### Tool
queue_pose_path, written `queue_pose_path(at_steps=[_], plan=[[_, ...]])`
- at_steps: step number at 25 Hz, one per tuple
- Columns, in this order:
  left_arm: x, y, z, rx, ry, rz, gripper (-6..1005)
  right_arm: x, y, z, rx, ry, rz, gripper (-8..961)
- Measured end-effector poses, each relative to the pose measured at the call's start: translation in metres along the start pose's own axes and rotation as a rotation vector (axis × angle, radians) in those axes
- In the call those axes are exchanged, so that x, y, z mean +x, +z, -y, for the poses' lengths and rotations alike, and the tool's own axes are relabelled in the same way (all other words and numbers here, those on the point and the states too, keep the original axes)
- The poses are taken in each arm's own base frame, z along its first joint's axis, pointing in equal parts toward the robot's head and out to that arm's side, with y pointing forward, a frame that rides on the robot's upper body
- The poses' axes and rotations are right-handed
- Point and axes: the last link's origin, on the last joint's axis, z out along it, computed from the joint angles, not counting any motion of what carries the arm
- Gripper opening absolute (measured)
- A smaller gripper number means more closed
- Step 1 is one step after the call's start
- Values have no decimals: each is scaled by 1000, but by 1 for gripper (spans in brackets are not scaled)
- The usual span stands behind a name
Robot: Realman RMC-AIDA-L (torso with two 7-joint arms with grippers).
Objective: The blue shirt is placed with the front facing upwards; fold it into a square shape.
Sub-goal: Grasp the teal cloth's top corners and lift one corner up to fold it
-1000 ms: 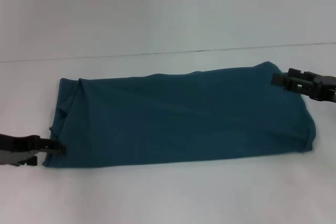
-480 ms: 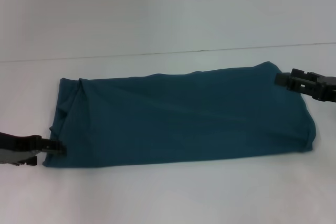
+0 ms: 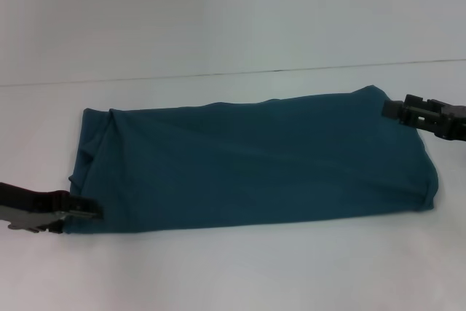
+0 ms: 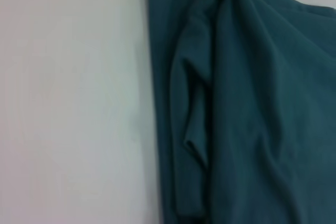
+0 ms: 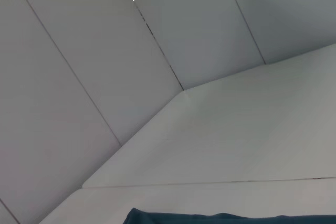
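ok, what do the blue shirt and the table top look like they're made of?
Blue shirt: soft matte knit, probably cotton; it drapes in limp, rounded folds, no sheen. Table: smooth white hard surface, possibly laminate; flat, faint glare, with a thin seam line across the far side.

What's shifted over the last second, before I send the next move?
The left gripper slid in along the table and a little nearer the robot, its tips now over the near-left corner of the blue shirt. The right gripper backed off slightly from the far-right corner. The shirt lies as before, a long folded band.
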Motion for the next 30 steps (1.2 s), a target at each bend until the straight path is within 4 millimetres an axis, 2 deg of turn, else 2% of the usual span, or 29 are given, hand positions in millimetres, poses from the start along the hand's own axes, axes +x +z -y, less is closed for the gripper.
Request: queue_pose_path(at_steps=[13, 20, 30], plan=[[5, 2, -24, -112, 43, 14, 904, 0, 0, 0, -2, -1, 0, 924], [7, -6, -14, -81, 30, -17, 905, -1, 0, 0, -1, -2, 0, 924], [-4, -9, -6, -49, 8, 42, 905, -4, -1, 2, 4, -11, -2, 924]])
